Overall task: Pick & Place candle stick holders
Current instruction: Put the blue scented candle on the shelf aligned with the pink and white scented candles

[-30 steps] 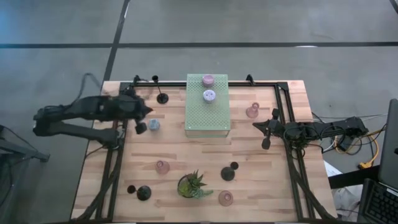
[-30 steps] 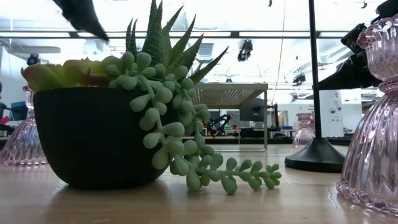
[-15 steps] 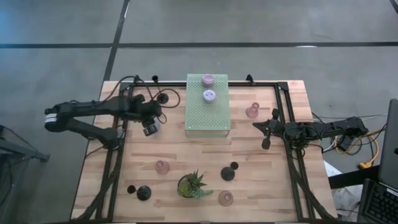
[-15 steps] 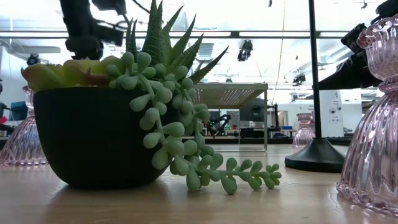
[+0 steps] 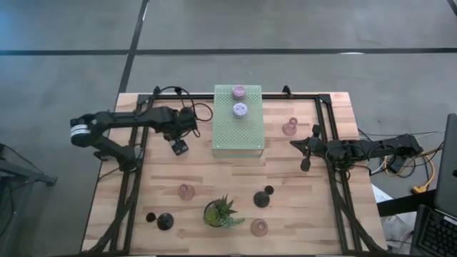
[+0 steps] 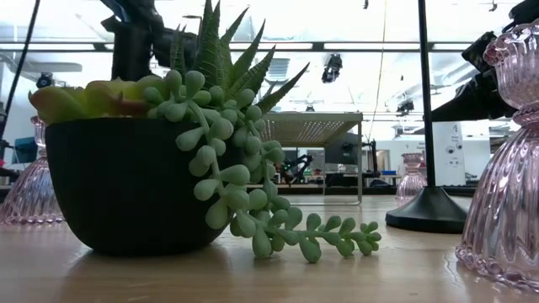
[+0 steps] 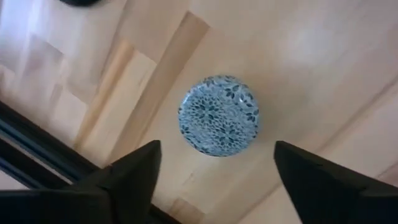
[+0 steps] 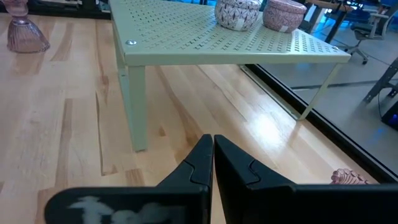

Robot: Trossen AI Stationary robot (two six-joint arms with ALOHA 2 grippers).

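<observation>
Dark fingers of the left gripper (image 7: pixel 214 171) are seen spread wide, with nothing clamped between them. A squat holder with a blue floral pattern (image 7: pixel 218 115) is seen directly ahead of the open jaws, standing on the wooden table (image 7: pixel 323 56) and clear of both fingers. In the high view the left gripper (image 5: pixel 180 147) is located just beside the near left corner of the pale green perforated box (image 5: pixel 238 135); the holder itself is hidden beneath the gripper there.

Fingers of the right gripper (image 8: pixel 213 163) are pressed together, and nothing is held. Ahead of these closed jaws the perforated box is seen as a raised platform, with two squat holders (image 8: pixel 237 14) standing on its top. In the high view the right gripper (image 5: pixel 306 163) is parked near the right edge of the table, well apart from the box, with one pink glass holder (image 5: pixel 289 128) near it.

Farther from both grippers, along the near part of the table, the following are found: a pink holder (image 5: pixel 186 190), a second pink holder (image 5: pixel 259 227), black holders (image 5: pixel 263 198) and (image 5: pixel 164 221), and a spiky green potted plant (image 5: pixel 221 212) between them.
</observation>
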